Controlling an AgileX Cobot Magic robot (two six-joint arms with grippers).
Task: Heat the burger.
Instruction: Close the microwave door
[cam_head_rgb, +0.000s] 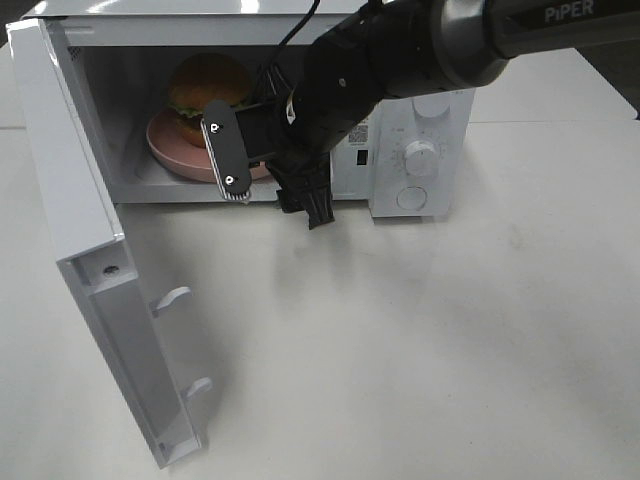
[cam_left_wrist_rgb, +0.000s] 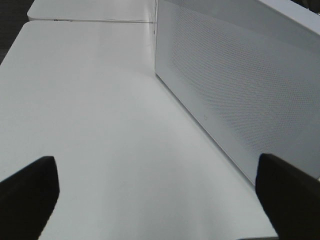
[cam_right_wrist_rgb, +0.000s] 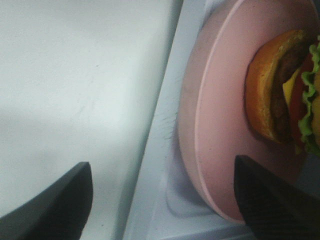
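Note:
The burger (cam_head_rgb: 208, 88) has a golden-brown bun, green lettuce and yellow cheese. It sits on a pink plate (cam_head_rgb: 165, 145) inside the open white microwave (cam_head_rgb: 425, 110). My right gripper (cam_head_rgb: 268, 178) is open and empty, just in front of the microwave's opening, with the plate's front edge behind one finger. The right wrist view shows the plate (cam_right_wrist_rgb: 220, 125) and burger (cam_right_wrist_rgb: 277, 100) close ahead, beyond the open gripper (cam_right_wrist_rgb: 162, 205). My left gripper (cam_left_wrist_rgb: 160, 200) is open and empty over bare table, and is out of the exterior view.
The microwave door (cam_head_rgb: 90, 250) stands swung open to the left, reaching toward the table's front. Control knobs (cam_head_rgb: 420, 155) are on the microwave's right panel. The left wrist view shows the microwave's perforated side wall (cam_left_wrist_rgb: 240, 85) beside the white table (cam_left_wrist_rgb: 100, 125).

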